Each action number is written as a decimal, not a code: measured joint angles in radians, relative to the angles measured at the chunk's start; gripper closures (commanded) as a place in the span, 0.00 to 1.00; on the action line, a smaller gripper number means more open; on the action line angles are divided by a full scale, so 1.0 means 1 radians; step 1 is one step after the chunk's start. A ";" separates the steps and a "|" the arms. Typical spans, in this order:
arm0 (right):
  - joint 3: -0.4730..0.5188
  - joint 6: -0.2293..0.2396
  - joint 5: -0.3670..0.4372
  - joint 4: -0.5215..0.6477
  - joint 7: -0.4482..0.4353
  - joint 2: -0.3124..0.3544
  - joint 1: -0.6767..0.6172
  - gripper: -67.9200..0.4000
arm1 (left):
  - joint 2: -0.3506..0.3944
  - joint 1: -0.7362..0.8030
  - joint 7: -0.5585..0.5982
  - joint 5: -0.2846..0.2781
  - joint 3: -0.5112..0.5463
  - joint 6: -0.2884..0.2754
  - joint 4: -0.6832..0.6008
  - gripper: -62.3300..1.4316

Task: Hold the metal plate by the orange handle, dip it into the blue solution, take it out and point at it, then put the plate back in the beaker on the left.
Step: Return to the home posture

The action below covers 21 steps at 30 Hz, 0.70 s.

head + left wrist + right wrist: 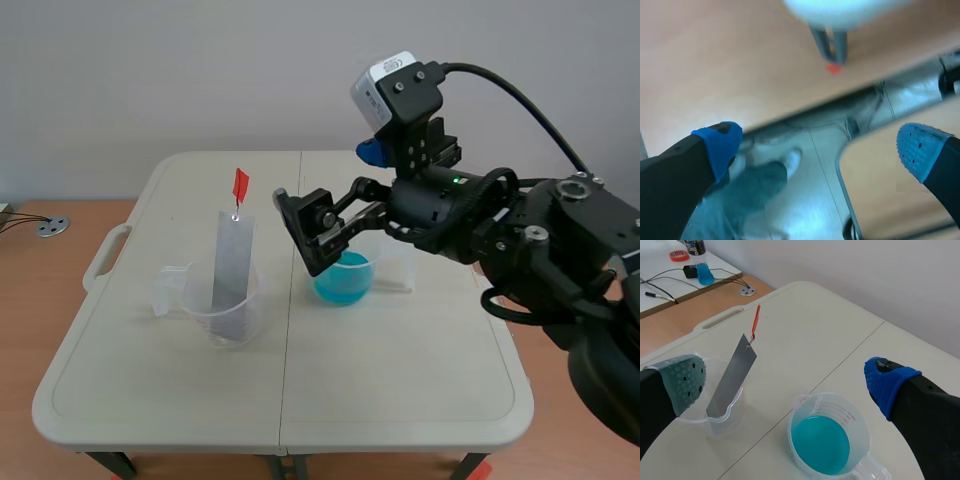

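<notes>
Scene view: the metal plate (232,262) leans in the left beaker (228,312), left of centre on the bench (400,360), with the orange handle (240,185) on top. The right end effector (298,232) hangs wide open mid-frame, by the blue solution (343,282).

Left wrist view: the left end effector (815,150) is open too, with floor, a table edge and a person's legs below it.

Right wrist view: the handle is ahead of the open fingers. Probably best to pinch just the handle and lift straight up, or the beaker tips.
</notes>
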State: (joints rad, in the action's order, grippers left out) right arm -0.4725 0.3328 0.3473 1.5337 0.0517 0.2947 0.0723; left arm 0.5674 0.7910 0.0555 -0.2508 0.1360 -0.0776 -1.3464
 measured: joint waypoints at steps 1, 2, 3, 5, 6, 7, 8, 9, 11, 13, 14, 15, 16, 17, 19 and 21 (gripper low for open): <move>0.003 0.000 0.016 0.016 -0.002 0.014 -0.015 0.02 | 0.000 -0.023 0.010 -0.007 0.000 0.001 -0.004 0.00; 0.010 0.002 0.030 0.032 -0.003 0.028 -0.032 0.02 | 0.000 -0.043 0.010 -0.008 0.000 0.003 -0.013 0.00; 0.021 0.003 0.042 0.047 -0.003 0.040 -0.050 0.02 | 0.000 -0.060 0.010 -0.012 0.000 0.003 -0.026 0.00; 0.048 0.003 0.047 0.074 -0.002 0.064 -0.085 0.02 | 0.001 -0.087 0.015 -0.038 0.000 0.002 -0.067 0.00; 0.064 0.003 0.049 0.084 -0.002 0.076 -0.102 0.02 | 0.001 -0.095 0.026 -0.041 0.000 0.003 -0.094 0.00; 0.080 0.003 0.058 0.092 -0.002 0.088 -0.119 0.02 | 0.002 -0.103 0.029 -0.042 0.000 0.002 -0.124 0.00; 0.097 0.003 0.069 0.100 -0.002 0.100 -0.136 0.02 | 0.005 -0.108 0.033 -0.041 0.000 0.000 -0.155 0.00; 0.115 0.003 0.077 0.106 -0.003 0.111 -0.154 0.02 | 0.010 -0.110 0.050 -0.042 0.000 -0.001 -0.187 0.00; 0.148 0.003 0.089 0.118 -0.002 0.132 -0.189 0.02 | 0.026 -0.110 0.065 -0.041 0.000 -0.001 -0.248 0.00; 0.181 0.003 0.102 0.129 -0.002 0.150 -0.224 0.02 | 0.043 -0.109 0.081 -0.041 0.000 -0.002 -0.299 0.00; 0.198 0.003 0.109 0.135 -0.002 0.157 -0.241 0.02 | 0.051 -0.109 0.081 -0.043 0.000 -0.002 -0.322 0.00; 0.213 0.004 0.115 0.140 -0.002 0.164 -0.256 0.02 | 0.061 -0.109 0.085 -0.051 0.000 -0.005 -0.343 0.00; 0.229 0.009 0.123 0.146 -0.002 0.170 -0.269 0.02 | 0.071 -0.109 0.091 -0.071 0.000 -0.005 -0.361 0.00; 0.244 0.014 0.130 0.153 -0.002 0.177 -0.283 0.02 | 0.082 -0.109 0.097 -0.088 0.000 -0.010 -0.378 0.00; 0.272 0.015 0.134 0.172 -0.003 0.188 -0.310 0.02 | 0.101 -0.109 0.100 -0.108 -0.001 -0.029 -0.405 0.00; 0.297 0.023 0.144 0.195 -0.007 0.200 -0.340 0.02 | 0.115 -0.109 0.113 -0.134 -0.006 -0.028 -0.423 0.00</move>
State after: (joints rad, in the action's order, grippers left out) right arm -0.1753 0.3553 0.4915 1.7287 0.0444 0.4942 -0.2676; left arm 0.6823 0.6815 0.1684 -0.3843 0.1299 -0.1059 -1.7695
